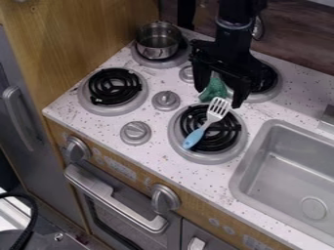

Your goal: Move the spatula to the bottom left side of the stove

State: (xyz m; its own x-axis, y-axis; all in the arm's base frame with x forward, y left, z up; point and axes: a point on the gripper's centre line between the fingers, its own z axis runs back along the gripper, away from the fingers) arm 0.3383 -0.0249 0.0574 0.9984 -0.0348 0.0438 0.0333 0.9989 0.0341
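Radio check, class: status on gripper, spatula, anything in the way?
Gripper open, at spatula's head. Spatula on front right burner, handle toward front edge. Green item by the fingers, possibly in the way.

My arm (pixel 233 41) is cut off by the top edge, and my gripper (pixel 219 99) hides part of the rear right burner (pixel 275 91). I can't tell what the green thing (pixel 214 90) by my gripper is. The spatula (pixel 209 120) covers a strip of burner coil (pixel 228 133). The sink (pixel 260 142) runs off the right edge.
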